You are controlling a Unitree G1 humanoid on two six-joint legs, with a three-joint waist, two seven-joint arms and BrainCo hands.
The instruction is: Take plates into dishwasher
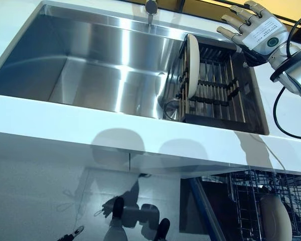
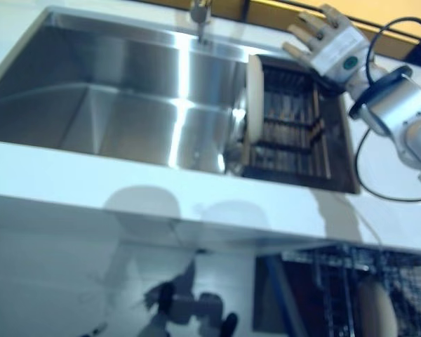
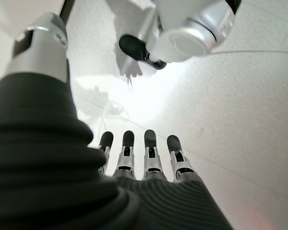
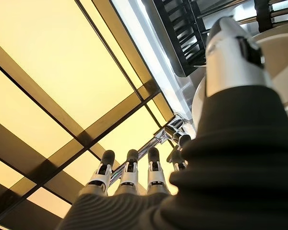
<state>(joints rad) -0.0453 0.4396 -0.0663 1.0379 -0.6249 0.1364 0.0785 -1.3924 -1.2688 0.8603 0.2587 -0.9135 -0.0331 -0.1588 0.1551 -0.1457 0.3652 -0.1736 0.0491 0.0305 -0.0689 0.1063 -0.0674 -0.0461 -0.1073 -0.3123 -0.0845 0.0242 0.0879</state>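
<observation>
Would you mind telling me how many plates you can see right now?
2. One plate stands on edge in the drying rack inside the sink; another plate sits in the dishwasher rack below the counter. More could be hidden there.

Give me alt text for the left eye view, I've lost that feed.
The right hand hovers open above the far right corner of the sink's dish rack, where one white plate stands on edge at the rack's left side. Below the counter, another plate sits in the open dishwasher rack.
</observation>
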